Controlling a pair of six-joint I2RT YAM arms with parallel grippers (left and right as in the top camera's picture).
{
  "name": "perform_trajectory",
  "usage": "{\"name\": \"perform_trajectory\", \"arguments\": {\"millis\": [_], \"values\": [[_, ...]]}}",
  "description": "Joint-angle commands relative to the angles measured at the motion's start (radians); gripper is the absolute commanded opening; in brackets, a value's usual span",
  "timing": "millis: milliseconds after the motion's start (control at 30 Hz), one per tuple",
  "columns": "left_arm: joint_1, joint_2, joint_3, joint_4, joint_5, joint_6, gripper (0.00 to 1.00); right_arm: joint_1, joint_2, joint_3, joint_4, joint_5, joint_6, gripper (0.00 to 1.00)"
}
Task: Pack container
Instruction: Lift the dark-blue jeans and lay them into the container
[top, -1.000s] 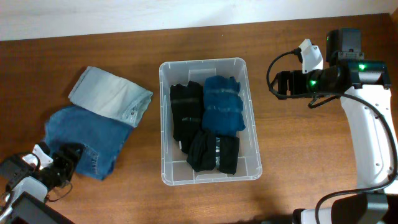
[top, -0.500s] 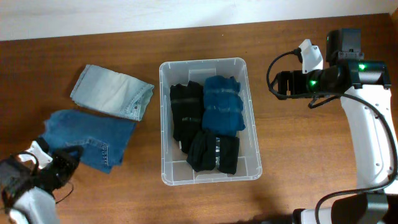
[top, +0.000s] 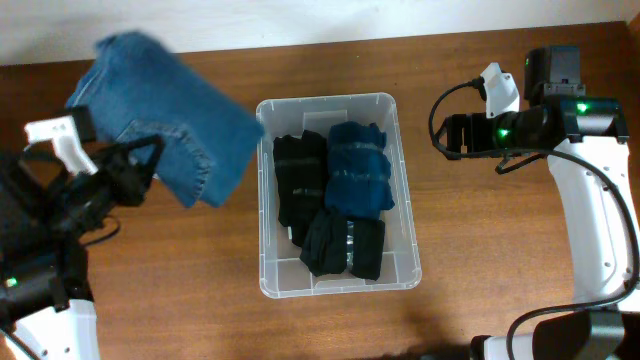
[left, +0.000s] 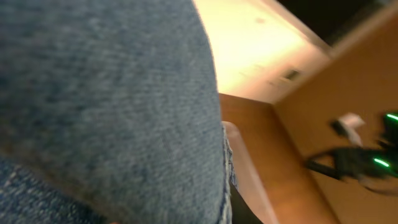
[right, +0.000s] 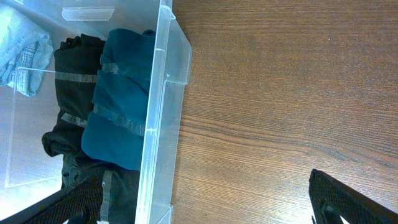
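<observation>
The container (top: 262, 205) sits in the middle of the table (top: 480, 265), its long axis running away from the robot, top to bottom in the overhead view. It is already part filled: a black roll (top: 298, 180) along the left side, a teal bundle (top: 358, 165) beside it on the right, and a black piece with grey stripes (top: 345, 245) across the near end. Bare floor shows only in thin strips along the walls. The container lies to the right of the left gripper (top: 135, 168), which is clamped on a pair of blue jeans (top: 165, 105) and holds them up off the table. Seen from above, the hanging denim overlaps the container's far-left corner. The left wrist view is about half jeans (left: 106, 106), so the fingers themselves are hidden there. The coming move looks like a carry to the right and a little toward the robot, to bring the jeans over the container's middle before lowering them. The right gripper (top: 447, 135) is in fact closer, just off the container's far-right wall, but its fingers are spread wide and it holds nothing. Its wrist view looks along the clear wall (right: 163, 93), with the fingers (right: 78, 199) at the bottom corners of the view. A pale blue cloth (right: 18, 43) shows through the plastic on the far side. No brand, label text or other writing can be read in any view.
</observation>
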Motion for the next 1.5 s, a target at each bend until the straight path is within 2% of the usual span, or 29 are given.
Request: {"name": "perform_trajectory", "arguments": {"millis": [0,100,300,400,500,633,767,833,867,900,933,967,1100,1233,1400,1433,1467], "values": [[-0.142,0.007,0.089,-0.014,0.112,-0.017,0.01,-0.008,0.003,0.007,0.0,0.002,-0.002,0.98],[-0.246,0.05,0.088,-0.106,0.214,0.074,0.01,-0.008,0.003,0.007,0.0,0.002,-0.002,0.98],[-0.402,0.23,0.088,-0.262,0.219,0.286,0.01,-0.008,0.003,0.007,-0.001,0.002,-0.002,0.98],[-0.474,0.328,0.088,-0.268,0.219,0.296,0.0,-0.008,0.003,0.007,-0.001,0.002,-0.002,0.98],[-0.576,0.424,0.088,-0.29,0.217,0.364,0.01,-0.008,0.003,0.007,-0.001,0.002,-0.002,0.99],[-0.643,0.499,0.088,-0.323,0.026,0.373,0.01,-0.008,0.003,0.007,-0.001,0.002,-0.002,0.98],[-0.663,0.522,0.087,-0.367,-0.01,0.405,0.01,-0.008,0.003,0.007,-0.001,0.002,-0.002,0.98],[-0.664,0.522,0.087,-0.412,-0.157,0.404,0.01,-0.008,0.003,0.007,-0.001,0.002,-0.002,0.98],[-0.664,0.522,0.087,-0.444,-0.275,0.404,0.16,-0.008,0.003,0.007,-0.001,0.002,-0.002,0.98],[-0.664,0.523,0.087,-0.468,-0.373,0.404,0.49,-0.008,0.003,0.007,-0.001,0.002,-0.002,0.98],[-0.664,0.523,0.087,-0.498,-0.528,0.404,0.87,-0.008,0.003,0.007,-0.001,0.002,-0.002,0.98],[-0.664,0.523,0.087,-0.505,-0.587,0.404,0.99,-0.008,0.003,0.007,-0.001,0.002,-0.002,0.98],[-0.664,0.514,0.138,-0.505,-0.692,0.399,0.99,-0.008,0.003,0.007,-0.004,0.002,-0.002,0.98],[-0.664,0.495,0.293,-0.504,-0.785,0.396,0.99,-0.008,0.003,0.007,-0.004,0.002,-0.002,0.98],[-0.673,0.49,0.396,-0.453,-0.771,0.397,0.98,-0.008,0.003,0.007,-0.003,0.002,-0.003,0.98],[-0.676,0.492,0.396,-0.438,-0.756,0.397,0.8,-0.008,0.003,0.007,-0.003,0.002,-0.002,0.98],[-0.681,0.499,0.392,-0.414,-0.737,0.397,0.46,-0.008,0.003,0.007,-0.003,0.002,-0.003,0.98]]}}
